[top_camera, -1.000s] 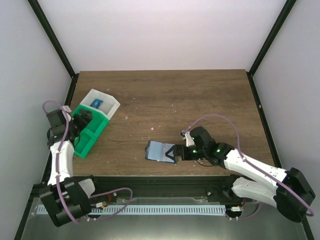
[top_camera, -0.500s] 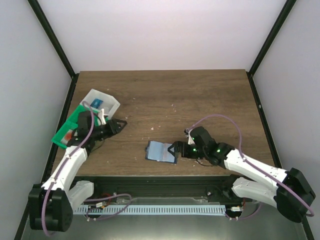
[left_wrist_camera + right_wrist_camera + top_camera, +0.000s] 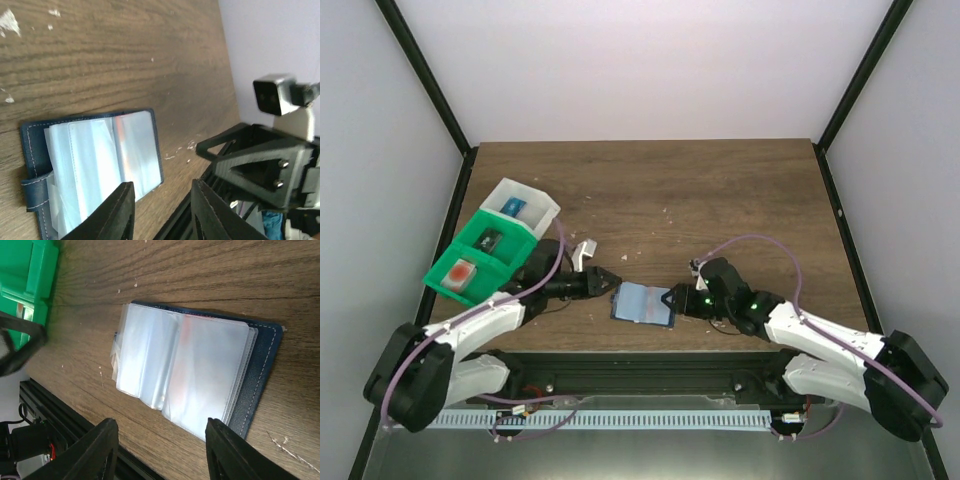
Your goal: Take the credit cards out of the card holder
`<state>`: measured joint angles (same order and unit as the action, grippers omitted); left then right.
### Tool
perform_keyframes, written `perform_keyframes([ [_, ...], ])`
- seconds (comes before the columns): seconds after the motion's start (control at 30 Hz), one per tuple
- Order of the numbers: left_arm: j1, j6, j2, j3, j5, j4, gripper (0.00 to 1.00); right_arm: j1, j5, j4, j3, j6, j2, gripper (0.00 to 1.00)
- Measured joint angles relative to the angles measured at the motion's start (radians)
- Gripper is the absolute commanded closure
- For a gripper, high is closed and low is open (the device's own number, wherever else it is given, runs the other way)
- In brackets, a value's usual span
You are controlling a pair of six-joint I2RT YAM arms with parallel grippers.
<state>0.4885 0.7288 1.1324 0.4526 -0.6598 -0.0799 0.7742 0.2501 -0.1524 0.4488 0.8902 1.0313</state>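
As the card holder (image 3: 644, 303) lies open, my left gripper (image 3: 612, 282) and right gripper (image 3: 671, 300) flank it, both released.

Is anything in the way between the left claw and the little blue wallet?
Nothing visible. Only bare table lies between the left gripper and the open card holder. The clear plastic sleeves show no cards, only a faint reddish tint.
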Motion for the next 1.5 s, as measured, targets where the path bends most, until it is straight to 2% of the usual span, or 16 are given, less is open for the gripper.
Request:
perform_keyframes([
  [0.27,0.029,0.023,0.178,-0.076,0.0,-0.154,0.68,0.0,0.014,0.114,-0.039,0.047,0.05,0.52],
  [0.47,0.029,0.01,0.266,-0.083,-0.002,-0.214,0.75,0.0,0.018,0.178,-0.039,0.055,0.143,0.51],
  [0.63,0.029,-0.01,0.319,-0.094,0.001,-0.241,0.77,0.0,0.016,0.208,-0.039,0.054,0.211,0.5],
  [1.0,0.05,0.005,0.35,-0.148,0.0,-0.324,0.81,0.0,0.011,0.242,-0.032,0.033,0.296,0.5],
  [1.5,0.108,0.061,0.359,-0.18,0.006,-0.39,0.82,-0.005,-0.001,0.238,-0.019,0.007,0.301,0.5],
])
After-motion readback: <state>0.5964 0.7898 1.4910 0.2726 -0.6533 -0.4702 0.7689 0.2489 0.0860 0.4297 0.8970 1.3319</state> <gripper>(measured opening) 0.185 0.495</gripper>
